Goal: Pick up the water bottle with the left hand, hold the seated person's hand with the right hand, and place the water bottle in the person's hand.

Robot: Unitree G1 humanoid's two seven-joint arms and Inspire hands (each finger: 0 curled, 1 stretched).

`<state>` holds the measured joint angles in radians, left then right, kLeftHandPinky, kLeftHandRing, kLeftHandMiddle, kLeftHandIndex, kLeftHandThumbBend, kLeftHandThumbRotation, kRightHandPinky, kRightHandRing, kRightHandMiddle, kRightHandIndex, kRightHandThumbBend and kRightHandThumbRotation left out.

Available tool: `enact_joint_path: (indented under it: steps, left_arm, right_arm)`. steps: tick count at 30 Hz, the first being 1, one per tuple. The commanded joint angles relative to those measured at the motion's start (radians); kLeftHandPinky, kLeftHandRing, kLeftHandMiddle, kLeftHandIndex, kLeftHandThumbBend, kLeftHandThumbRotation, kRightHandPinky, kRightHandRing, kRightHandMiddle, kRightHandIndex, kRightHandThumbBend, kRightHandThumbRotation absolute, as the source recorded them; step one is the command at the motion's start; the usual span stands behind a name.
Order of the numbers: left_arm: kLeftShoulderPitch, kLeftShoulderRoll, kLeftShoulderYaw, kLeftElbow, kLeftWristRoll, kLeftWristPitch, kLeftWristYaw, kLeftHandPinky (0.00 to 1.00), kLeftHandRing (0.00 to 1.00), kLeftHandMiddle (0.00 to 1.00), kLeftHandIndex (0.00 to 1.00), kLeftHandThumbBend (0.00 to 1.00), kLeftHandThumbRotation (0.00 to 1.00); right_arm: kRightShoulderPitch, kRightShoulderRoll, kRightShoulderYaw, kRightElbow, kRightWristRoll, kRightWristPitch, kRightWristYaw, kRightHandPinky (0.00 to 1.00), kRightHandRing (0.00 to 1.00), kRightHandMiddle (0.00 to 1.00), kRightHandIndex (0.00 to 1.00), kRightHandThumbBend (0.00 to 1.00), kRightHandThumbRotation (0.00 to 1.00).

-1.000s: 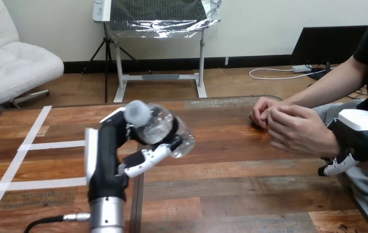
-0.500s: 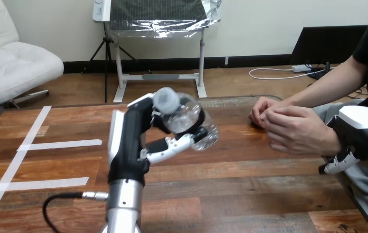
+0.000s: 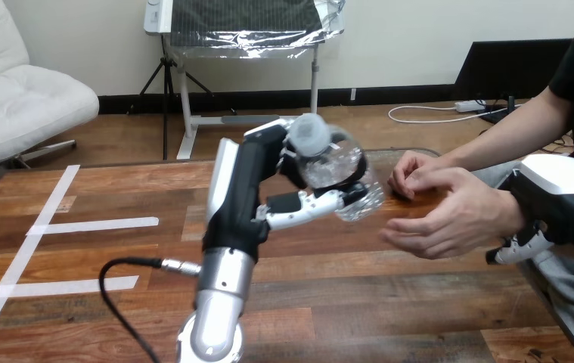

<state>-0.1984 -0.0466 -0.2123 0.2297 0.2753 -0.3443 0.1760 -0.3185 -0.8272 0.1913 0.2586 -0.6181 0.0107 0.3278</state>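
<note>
Left hand [image 3: 252, 198] grips the water bottle [image 3: 334, 171] aloft — near the person's hand [image 3: 444, 221].

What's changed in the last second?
The left hand, shut on the clear plastic water bottle, carried it right over the wooden table toward the person. The person's nearer hand parted from the farther hand and opened toward it. The right hand stayed by that wrist.

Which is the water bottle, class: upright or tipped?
Tipped: the water bottle lies slanted in the left hand, cap pointing up and left.
</note>
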Motion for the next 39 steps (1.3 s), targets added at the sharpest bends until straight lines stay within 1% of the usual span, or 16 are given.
enact_joint_path:
  steps: [1, 7, 16, 20, 26, 35, 39]
  left_arm:
    - [-0.125, -0.114, -0.037, -0.009, -0.011, 0.01, 0.013, 0.37, 0.39, 0.41, 0.47, 0.62, 0.0]
    - [-0.134, -0.118, -0.057, -0.004, -0.017, 0.016, 0.015, 0.37, 0.39, 0.41, 0.47, 0.61, 0.0]
    - [-0.139, -0.123, -0.081, -0.007, -0.027, 0.03, 0.021, 0.37, 0.39, 0.42, 0.47, 0.61, 0.0]
    - [-0.142, -0.121, -0.091, -0.004, -0.033, 0.027, 0.026, 0.37, 0.39, 0.42, 0.47, 0.61, 0.0]
    - [-0.145, -0.12, -0.103, 0.0, -0.05, 0.027, 0.027, 0.37, 0.4, 0.42, 0.47, 0.61, 0.0]
    - [-0.147, -0.124, -0.119, 0.0, -0.053, 0.039, 0.031, 0.36, 0.39, 0.42, 0.47, 0.6, 0.0]
    - [-0.147, -0.127, -0.124, 0.003, -0.054, 0.042, 0.034, 0.36, 0.39, 0.42, 0.47, 0.6, 0.0]
  right_arm:
    - [-0.035, -0.014, -0.055, -0.131, 0.001, 0.026, 0.001, 0.17, 0.26, 0.35, 0.41, 0.74, 0.0]
    - [-0.02, -0.018, -0.06, -0.166, 0.003, 0.013, -0.011, 0.17, 0.25, 0.34, 0.4, 0.76, 0.0]
    - [-0.008, -0.018, -0.068, -0.214, 0.004, 0.019, -0.005, 0.19, 0.26, 0.34, 0.38, 0.77, 0.0]
    - [-0.004, -0.019, -0.071, -0.23, 0.004, 0.015, -0.006, 0.19, 0.26, 0.33, 0.38, 0.78, 0.0]
    - [-0.001, -0.023, -0.077, -0.247, 0.007, -0.008, -0.015, 0.19, 0.25, 0.33, 0.37, 0.8, 0.0]
    - [-0.003, -0.016, -0.082, -0.29, -0.004, 0.023, 0.011, 0.17, 0.24, 0.33, 0.37, 0.79, 0.0]
    - [-0.004, -0.014, -0.082, -0.295, -0.002, 0.017, 0.007, 0.17, 0.23, 0.32, 0.37, 0.8, 0.0]
